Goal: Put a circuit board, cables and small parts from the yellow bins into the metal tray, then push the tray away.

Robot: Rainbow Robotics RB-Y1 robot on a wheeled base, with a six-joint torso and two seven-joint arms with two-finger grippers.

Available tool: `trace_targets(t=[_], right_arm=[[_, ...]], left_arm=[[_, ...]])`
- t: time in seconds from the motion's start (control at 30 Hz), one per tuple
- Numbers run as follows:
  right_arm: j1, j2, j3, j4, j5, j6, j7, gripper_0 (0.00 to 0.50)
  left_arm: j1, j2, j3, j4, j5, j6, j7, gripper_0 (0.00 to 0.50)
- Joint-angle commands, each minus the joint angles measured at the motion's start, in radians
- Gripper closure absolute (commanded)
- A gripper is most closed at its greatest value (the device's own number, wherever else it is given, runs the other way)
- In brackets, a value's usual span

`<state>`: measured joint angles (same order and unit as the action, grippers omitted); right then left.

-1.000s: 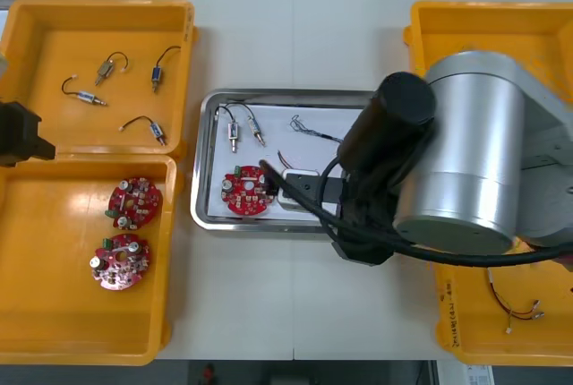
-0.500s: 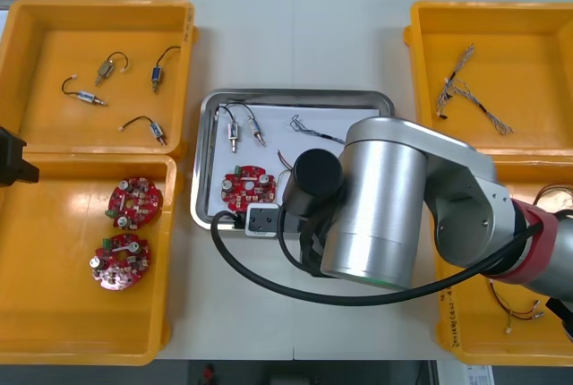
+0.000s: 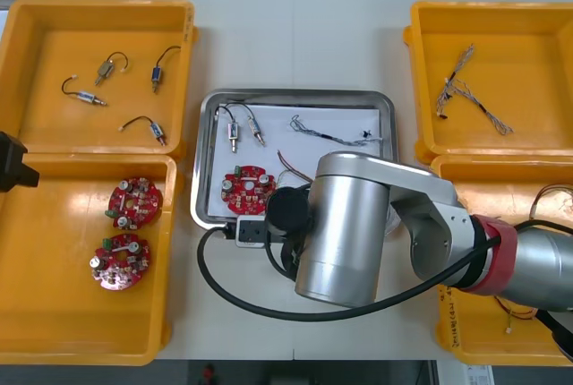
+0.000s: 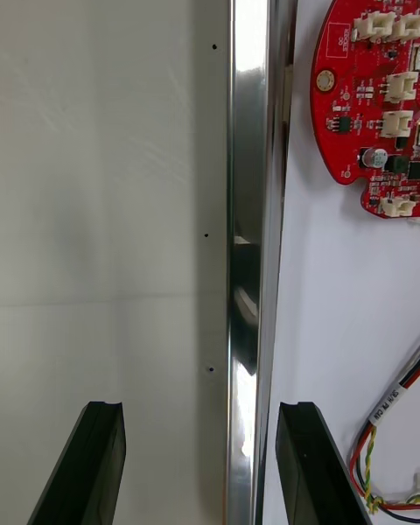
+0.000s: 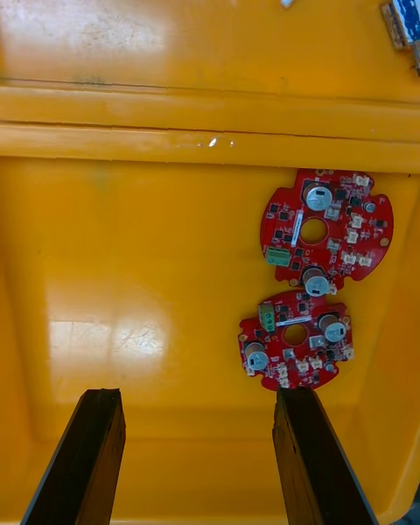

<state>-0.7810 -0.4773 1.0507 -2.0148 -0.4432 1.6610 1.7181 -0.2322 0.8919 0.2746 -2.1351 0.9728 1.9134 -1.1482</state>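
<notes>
- Swinging back across the metal tray (image 3: 206, 148) within the last second, the right arm (image 3: 345, 233) now lies along the tray's near edge in the front view, with its wrist at the near-left corner. The far-right bin (image 3: 546, 27), covered a second ago, is in plain sight with a bundle of thin cables (image 3: 466, 89) inside. The tray has not shifted on the surface (image 3: 295, 36).
- White inside, the tray holds a red circuit board (image 3: 248, 190) by its near-left corner. Two small metal parts (image 3: 243, 130) with black leads lie by its far-left corner, and a dark cable (image 3: 327, 132) lies along its far edge.
- The left arm (image 3: 13, 161) waits at the surface's left edge, over the seam between two bins. The far-left bin (image 3: 36, 27) holds four loose metal parts (image 3: 107, 67) and the near-left bin (image 3: 54, 331) holds two spare boards (image 3: 134, 201).
- In the right wrist view, the right jaws stand apart and grip nothing, their fingers (image 4: 83, 464) straddling the tray's shiny near rim (image 4: 254, 227). One finger is over bare surface, the other over the tray's white floor. The red circuit board lies ahead on the tray side, and a red and yellow cable (image 4: 385, 455) sits just beside the tray-side finger.
- In the left wrist view, the left jaws hang apart and empty above the near-left bin's floor. Both spare boards lie beyond one finger, and one metal part with a black lead lies past the bins' walls in the far-left bin.
</notes>
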Motion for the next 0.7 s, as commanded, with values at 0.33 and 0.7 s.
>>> trace_targets(t=[0.33, 0.7], right_arm=[[-0.032, 0.037, 0.054, 0.077, 0.069, -0.101, 0.020, 0.000], [-0.032, 0.048, 0.054, 0.100, 0.095, -0.110, 0.023, 0.000]], left_arm=[[0.024, 0.044, 0.026, -0.032, 0.007, 0.006, -0.050, 0.000], [0.024, 0.044, 0.026, -0.032, 0.007, 0.006, -0.050, 0.000]])
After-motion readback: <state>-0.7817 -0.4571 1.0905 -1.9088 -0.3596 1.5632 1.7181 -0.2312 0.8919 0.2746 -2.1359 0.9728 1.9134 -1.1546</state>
